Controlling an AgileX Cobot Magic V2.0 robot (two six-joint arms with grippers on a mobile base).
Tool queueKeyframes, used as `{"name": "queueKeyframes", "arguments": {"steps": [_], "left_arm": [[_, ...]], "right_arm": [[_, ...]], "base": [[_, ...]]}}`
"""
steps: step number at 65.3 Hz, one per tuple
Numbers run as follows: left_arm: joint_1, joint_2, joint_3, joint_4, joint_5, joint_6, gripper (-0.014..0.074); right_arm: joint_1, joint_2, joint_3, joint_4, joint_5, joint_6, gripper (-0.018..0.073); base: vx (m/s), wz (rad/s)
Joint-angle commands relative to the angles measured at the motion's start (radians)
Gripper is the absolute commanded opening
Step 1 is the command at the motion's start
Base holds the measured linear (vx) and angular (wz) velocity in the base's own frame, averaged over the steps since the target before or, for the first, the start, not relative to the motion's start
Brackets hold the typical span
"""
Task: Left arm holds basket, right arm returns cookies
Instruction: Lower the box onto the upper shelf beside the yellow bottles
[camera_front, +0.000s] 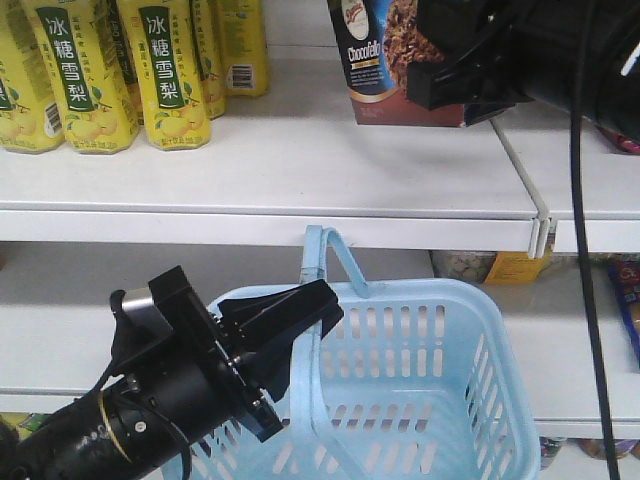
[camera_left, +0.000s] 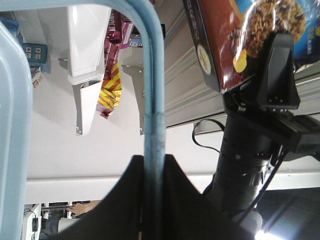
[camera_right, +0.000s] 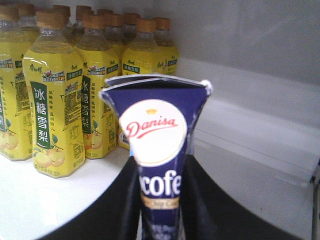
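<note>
The basket (camera_front: 420, 390) is hung below the upper shelf (camera_front: 300, 170) by one handle (camera_left: 152, 100), pinched in the left tool (camera_front: 285, 335). The cookies (camera_front: 385, 60) are clamped upright by the right tool (camera_front: 460, 80) above that shelf (beside yellow bottles (camera_front: 120, 70)), seemingly not yet released.

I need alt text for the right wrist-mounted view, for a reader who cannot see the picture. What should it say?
A dark navy cookies box with a round white Danisa logo stands upright, squeezed between the two black fingers of the right gripper. Behind it, to the left, rows of yellow drink bottles stand on a white shelf.
</note>
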Motion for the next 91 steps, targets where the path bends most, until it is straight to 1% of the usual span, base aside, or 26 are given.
{"name": "queueKeyframes", "arguments": {"steps": [1, 6, 12, 23, 31, 43, 52, 69, 83, 91], "left_arm": [[0.006, -0.031, -0.030, -0.086, -0.249, 0.007, 0.0000], [0.006, -0.031, -0.030, -0.086, -0.249, 0.007, 0.0000], [0.006, -0.031, -0.030, -0.086, -0.249, 0.007, 0.0000], [0.006, -0.031, -0.030, -0.086, -0.249, 0.007, 0.0000], [0.006, -0.031, -0.030, -0.086, -0.249, 0.007, 0.0000], [0.006, -0.031, -0.030, -0.086, -0.249, 0.007, 0.0000], [0.006, -0.031, -0.030, -0.086, -0.249, 0.007, 0.0000], [0.006, -0.031, -0.030, -0.086, -0.249, 0.007, 0.0000], [0.006, -0.031, -0.030, -0.086, -0.249, 0.007, 0.0000], [0.006, -0.031, -0.030, -0.086, -0.249, 0.007, 0.0000]], "right_arm": [[-0.007, 0.001, -0.032, 0.098, -0.154, -0.120, -0.0004], [-0.007, 0.022, -0.032, 0.124, -0.184, -0.151, -0.0004], [-0.040, 0.048, -0.032, 0.135, -0.198, -0.155, -0.0004], [-0.100, 0.090, -0.032, 0.128, -0.242, -0.103, -0.0004], [-0.122, 0.118, -0.032, 0.113, -0.287, -0.069, -0.0004], [-0.124, 0.176, -0.032, 0.100, -0.327, -0.066, -0.0004], [-0.123, 0.209, -0.026, 0.100, -0.328, -0.065, -0.0004], [-0.123, 0.210, 0.096, 0.101, -0.406, -0.063, -0.0003], [-0.123, 0.210, 0.107, 0.098, -0.411, -0.063, 0.0001], [-0.123, 0.210, 0.107, 0.098, -0.412, -0.063, 0.0023]], "base": [[0.00, 0.00], [0.00, 0.00], [0.00, 0.00], [0.00, 0.00], [0.00, 0.00], [0.00, 0.00], [0.00, 0.00], [0.00, 0.00], [0.00, 0.00], [0.00, 0.00]]}}
